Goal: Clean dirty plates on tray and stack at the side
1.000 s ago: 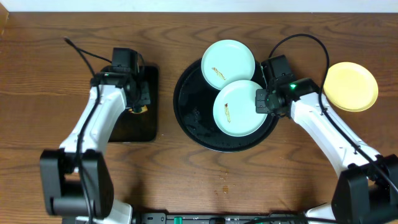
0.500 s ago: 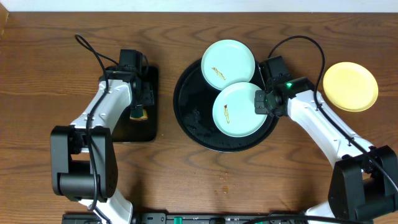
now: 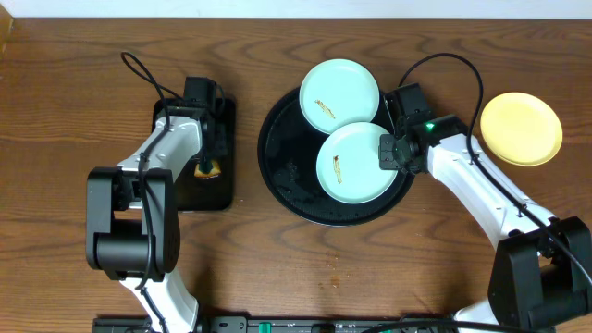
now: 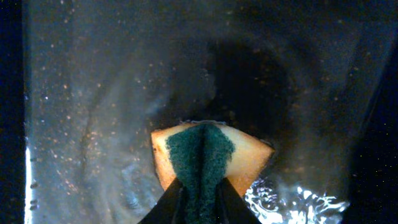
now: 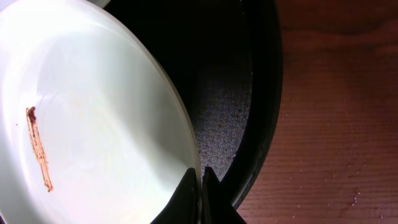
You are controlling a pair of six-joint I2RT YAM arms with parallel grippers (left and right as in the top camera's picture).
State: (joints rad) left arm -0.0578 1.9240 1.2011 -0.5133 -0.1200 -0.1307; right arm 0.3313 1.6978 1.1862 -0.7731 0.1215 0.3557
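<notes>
left gripper [image 4: 199, 190] clamped on sponge [image 4: 211, 152], right gripper [image 5: 200, 180] pinched on rim of smeared mint plate [image 5: 93, 124], plate lying in tray [image 5: 262, 93] beside it

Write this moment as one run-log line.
left gripper: shut on sponge | right gripper: shut on front mint plate | yellow plate: on table

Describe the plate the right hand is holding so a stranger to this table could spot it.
Find the round black tray mid-table; two pale mint plates sit on it. Yours is the mint plate nearer the robot, its right rim pinched by the right hand. Unlike the far plate, its brown smear runs front to back.
</notes>
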